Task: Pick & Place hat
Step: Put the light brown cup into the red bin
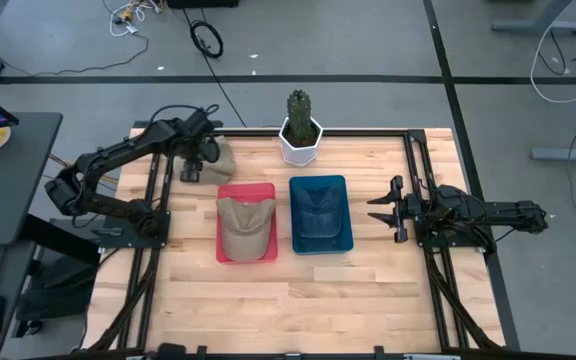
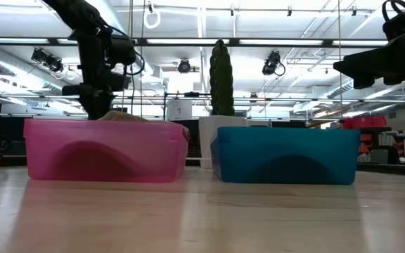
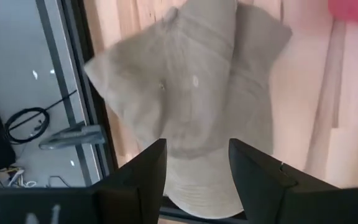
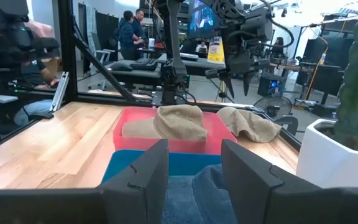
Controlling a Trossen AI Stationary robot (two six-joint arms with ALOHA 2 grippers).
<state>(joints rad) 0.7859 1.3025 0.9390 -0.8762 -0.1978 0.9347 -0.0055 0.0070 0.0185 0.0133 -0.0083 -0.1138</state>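
Observation:
A loose beige hat (image 1: 221, 157) (image 3: 197, 93) lies flat on the wooden table near its far left corner. My left gripper (image 1: 192, 170) (image 3: 196, 171) hovers just above it, open and pointing down, touching nothing; the right wrist view shows the left gripper (image 4: 241, 70) clear of the loose hat (image 4: 248, 124). A second beige hat (image 1: 245, 226) lies in the pink bin (image 1: 226, 192). A blue hat (image 1: 320, 212) lies in the blue bin (image 1: 345, 182). My right gripper (image 1: 386, 208) (image 4: 194, 168) waits open, to the right of the blue bin.
A cactus in a white pot (image 1: 300, 132) stands at the far edge, behind the bins, to the right of the loose hat. Black frame rails (image 1: 153, 180) run along the left and right sides of the table. Bare wood (image 1: 298, 300) lies in front of the bins. People sit at desks (image 4: 129, 31) beyond the table.

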